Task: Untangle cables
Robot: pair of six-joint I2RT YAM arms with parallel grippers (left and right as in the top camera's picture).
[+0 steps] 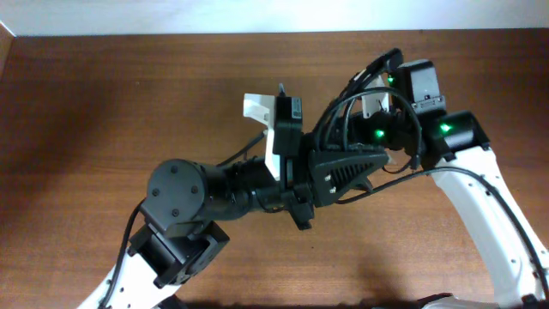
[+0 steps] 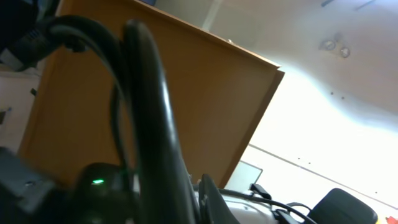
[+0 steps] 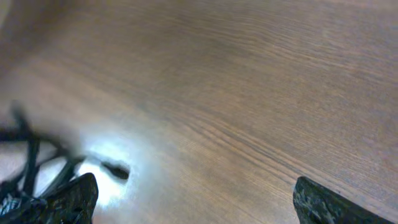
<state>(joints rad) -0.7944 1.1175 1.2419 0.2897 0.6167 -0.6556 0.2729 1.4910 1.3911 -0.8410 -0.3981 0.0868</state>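
Left tool [image 1: 382, 160] closed; right tool [image 3: 199, 208] wide apart.

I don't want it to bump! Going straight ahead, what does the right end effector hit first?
Probably the bare wooden table; the cables are off to the side of the open right end effector.

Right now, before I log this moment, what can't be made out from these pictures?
- Cables: in the right wrist view, blurred and cut off by the left edge; count and plugs unreadable.
- Tangle: in the overhead view, the overlapping arms cover it.
- What the left fingers hold: the left wrist view is filled by a thick black cable; the overhead view hides them.
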